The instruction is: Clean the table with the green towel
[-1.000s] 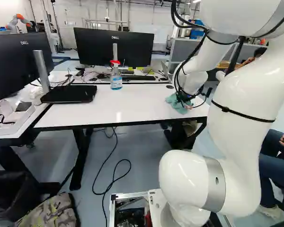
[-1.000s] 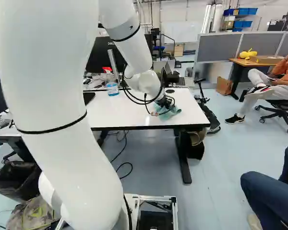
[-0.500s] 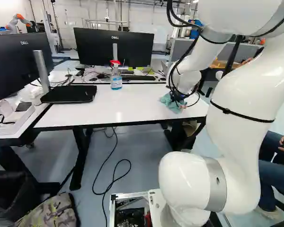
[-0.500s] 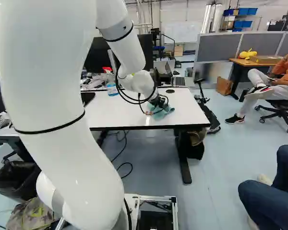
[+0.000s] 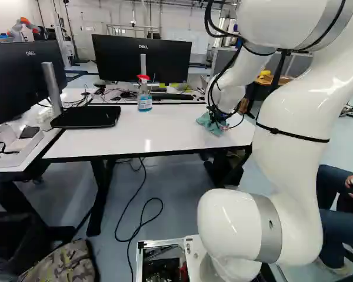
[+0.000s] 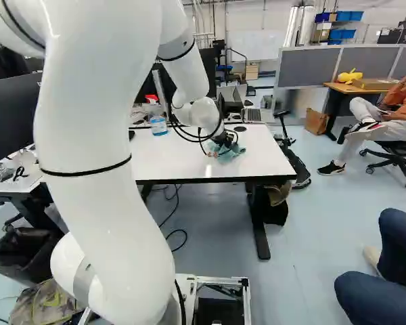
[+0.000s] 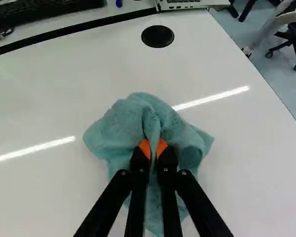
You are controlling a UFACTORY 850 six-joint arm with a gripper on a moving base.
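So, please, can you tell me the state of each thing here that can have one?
Claw: shut on the towel.
Green towel: bunched up, spread loosely around the claw, on the table.
White table: partly covered by the towel; wet or dry, cannot tell.
Spray bottle: standing upright.
Laptop: open.
Middle monitor: upright; on or off, cannot tell.

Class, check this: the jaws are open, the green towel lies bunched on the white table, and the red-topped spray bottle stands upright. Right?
Not quite: the jaws are shut. The wrist view shows a fold of the green towel pinched between their orange pads. The rest holds: the towel lies bunched on the white table, and the red-topped spray bottle stands upright.
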